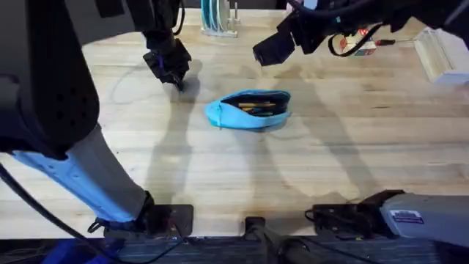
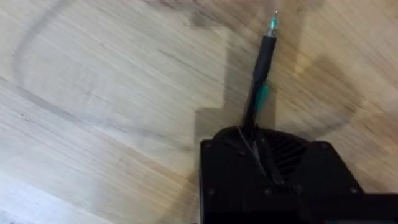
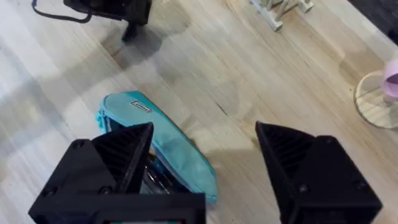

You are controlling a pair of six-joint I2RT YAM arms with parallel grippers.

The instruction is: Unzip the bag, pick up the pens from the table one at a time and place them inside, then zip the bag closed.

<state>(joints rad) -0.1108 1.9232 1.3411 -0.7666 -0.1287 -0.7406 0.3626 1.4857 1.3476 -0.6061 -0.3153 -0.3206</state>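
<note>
The light-blue bag [image 1: 248,111] lies mid-table with its zipper open; dark items show in the opening [image 1: 256,108]. My left gripper [image 1: 170,67] is back and left of the bag, shut on a black pen [image 2: 261,68] with a green clip. The pen sticks out from the fingers over the bare table [image 2: 93,93]. My right gripper [image 1: 272,48] hangs open above and just behind the bag, nothing between its fingers. In the right wrist view the bag [image 3: 177,146] lies below the spread fingers [image 3: 121,155], and the left gripper [image 3: 127,18] shows farther off.
A white rack [image 1: 220,23] with teal items stands at the table's back edge. A white box [image 1: 442,55] and a small red object [image 1: 363,44] sit at the back right. A clear round object [image 3: 376,99] lies near the back edge, behind the bag.
</note>
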